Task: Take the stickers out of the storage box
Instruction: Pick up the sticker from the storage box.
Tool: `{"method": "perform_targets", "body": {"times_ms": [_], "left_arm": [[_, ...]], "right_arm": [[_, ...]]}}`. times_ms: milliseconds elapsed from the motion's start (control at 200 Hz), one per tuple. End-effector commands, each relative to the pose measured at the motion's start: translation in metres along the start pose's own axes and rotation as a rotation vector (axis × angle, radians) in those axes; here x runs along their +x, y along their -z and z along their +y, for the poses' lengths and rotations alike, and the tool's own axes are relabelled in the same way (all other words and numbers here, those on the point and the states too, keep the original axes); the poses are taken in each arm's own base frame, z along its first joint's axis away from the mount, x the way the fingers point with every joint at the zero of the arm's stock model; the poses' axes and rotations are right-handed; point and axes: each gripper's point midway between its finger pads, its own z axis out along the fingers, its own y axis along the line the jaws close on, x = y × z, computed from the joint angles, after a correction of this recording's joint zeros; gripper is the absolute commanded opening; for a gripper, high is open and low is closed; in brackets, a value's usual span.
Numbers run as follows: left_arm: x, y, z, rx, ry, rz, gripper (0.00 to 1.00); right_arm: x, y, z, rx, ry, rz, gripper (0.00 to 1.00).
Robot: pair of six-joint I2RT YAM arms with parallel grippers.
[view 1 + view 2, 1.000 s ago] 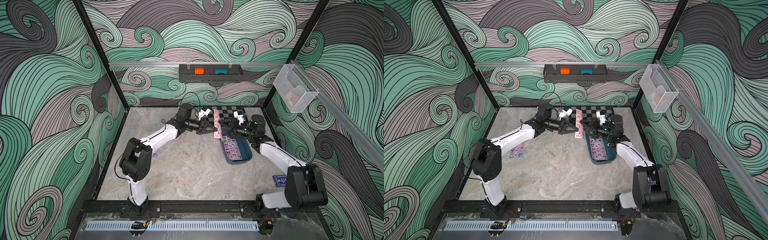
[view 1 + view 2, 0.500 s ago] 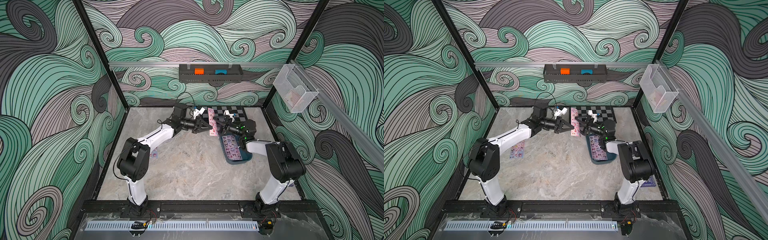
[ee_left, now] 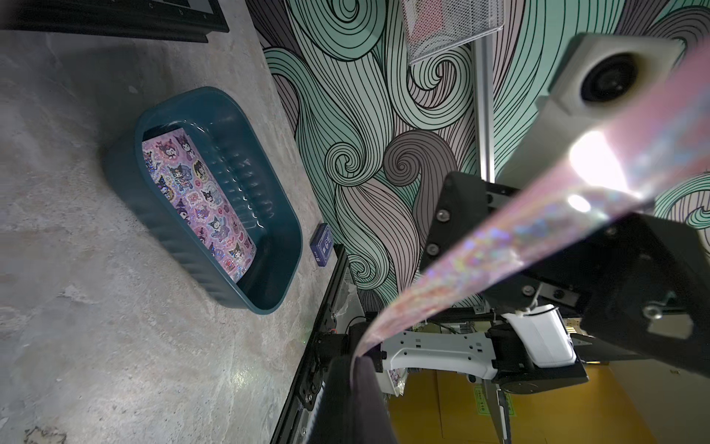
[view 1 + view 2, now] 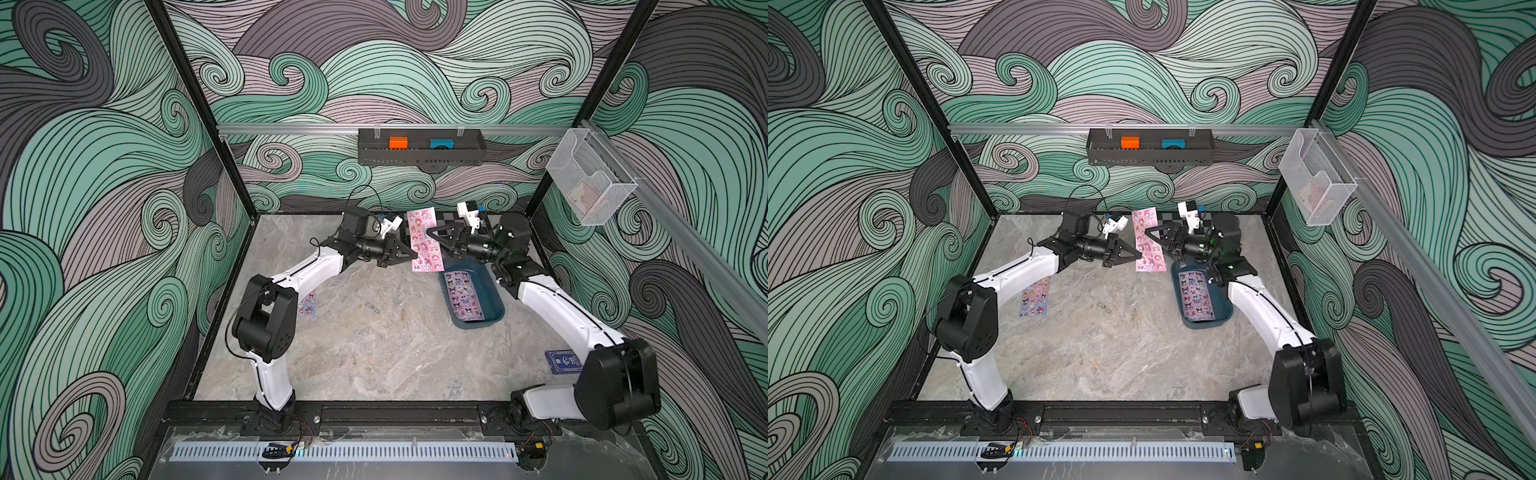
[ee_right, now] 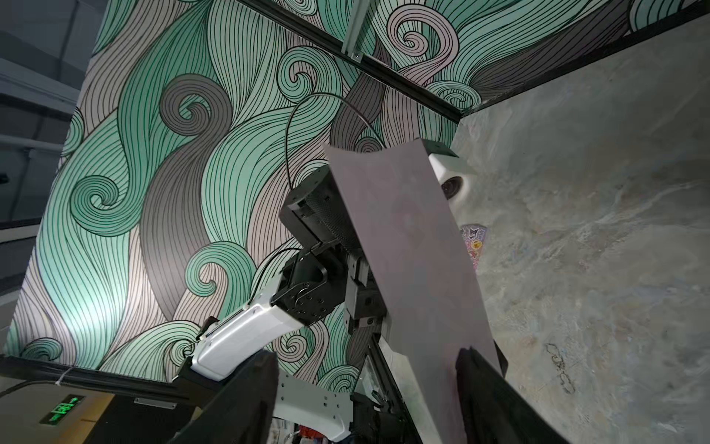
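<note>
A pink sheet of stickers [image 4: 423, 239] hangs in the air at the back of the table, and my left gripper [image 4: 409, 254] is shut on its left edge. In the left wrist view the jaws [image 3: 357, 359] pinch the sheet's end. My right gripper [image 4: 434, 241] is open just right of that sheet; in the right wrist view the sheet's grey back [image 5: 403, 250] rests against one of the fingers [image 5: 488, 396]. The dark teal storage box [image 4: 496, 299] lies below the right gripper with a purple sticker sheet [image 4: 463, 295] inside. Another sheet [image 4: 1034, 297] lies flat on the table at the left.
A small dark blue card pack [image 4: 561, 361] lies at the table's right edge by the right arm. A black wall tray [image 4: 419, 151] hangs on the back wall and a clear bin [image 4: 590, 178] on the right wall. A checkered board [image 4: 451, 218] lies at the back.
The left gripper has carried the pink sheet slightly left and toward the back. The right gripper's jaws have drawn in a little but still stand apart.
</note>
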Motion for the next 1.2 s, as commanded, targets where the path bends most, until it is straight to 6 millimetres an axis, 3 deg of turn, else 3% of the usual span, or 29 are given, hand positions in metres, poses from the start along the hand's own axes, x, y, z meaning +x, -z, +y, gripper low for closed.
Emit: {"method": "perform_targets", "body": {"times_ms": [0,155,290,680,781,926,996,1196], "left_arm": [[-0.003,0.004,0.002,-0.011,-0.016,-0.010,0.00],[-0.001,0.007,-0.004,-0.013,-0.029,-0.011,0.00],[-0.001,0.010,-0.003,-0.023,-0.031,-0.013,0.00],[0.001,0.011,0.005,-0.056,-0.022,-0.003,0.00],[0.001,0.010,0.006,-0.058,-0.021,-0.001,0.00],[0.001,0.010,0.008,-0.066,-0.017,0.002,0.00],[0.001,0.011,0.011,-0.089,-0.017,0.000,0.00],[-0.003,0.031,0.039,-0.231,0.032,-0.046,0.23]], "right_arm": [[0.024,0.001,-0.043,0.163,-0.035,0.073,0.69],[0.028,-0.002,-0.050,0.222,-0.019,0.097,0.63],[0.028,0.000,-0.053,0.251,-0.010,0.088,0.48],[0.024,0.008,-0.056,0.305,0.020,0.053,0.33],[0.025,0.007,-0.057,0.307,0.019,0.056,0.23],[0.027,0.006,-0.059,0.316,0.018,0.061,0.00],[0.028,0.004,-0.060,0.324,0.020,0.063,0.00],[0.042,-0.021,-0.066,0.350,0.034,0.119,0.00]]}}
